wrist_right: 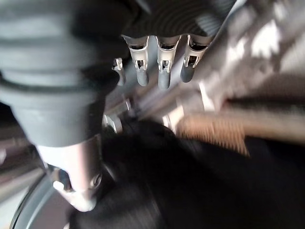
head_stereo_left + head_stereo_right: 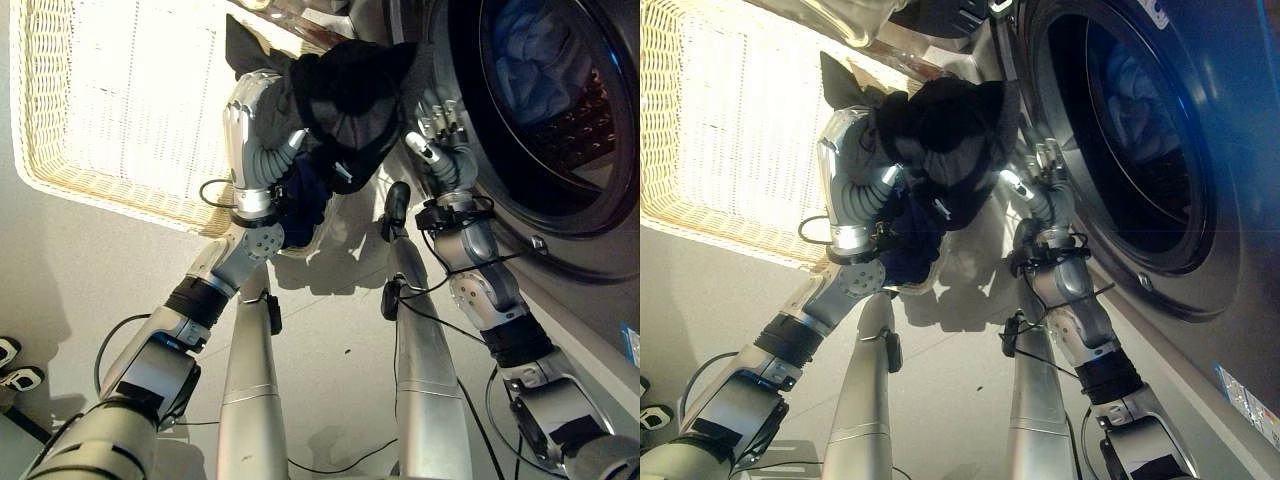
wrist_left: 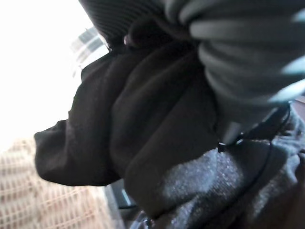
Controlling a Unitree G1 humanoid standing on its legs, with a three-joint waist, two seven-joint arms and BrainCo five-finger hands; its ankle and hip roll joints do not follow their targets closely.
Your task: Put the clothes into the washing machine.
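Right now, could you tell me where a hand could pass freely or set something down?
Bare floor below the wicker basket is free. It is crowded where the left hand and right hand meet the dark garment beside the washing machine door.

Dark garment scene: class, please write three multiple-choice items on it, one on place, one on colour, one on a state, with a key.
1. Where is the dark garment?
A. inside the drum
B. held up between the wicker basket and the washing machine
C. on the floor

2. What colour are the clothes in the drum?
A. blue
B. red
C. yellow

3. How is the washing machine's opening?
A. shut
B. open
C. taped over

Key: 1 B, the garment hangs at the left hand, short of the opening. 2 A, blue cloth shows inside. 3 B, the drum is in plain view; the right hand is beside its rim.
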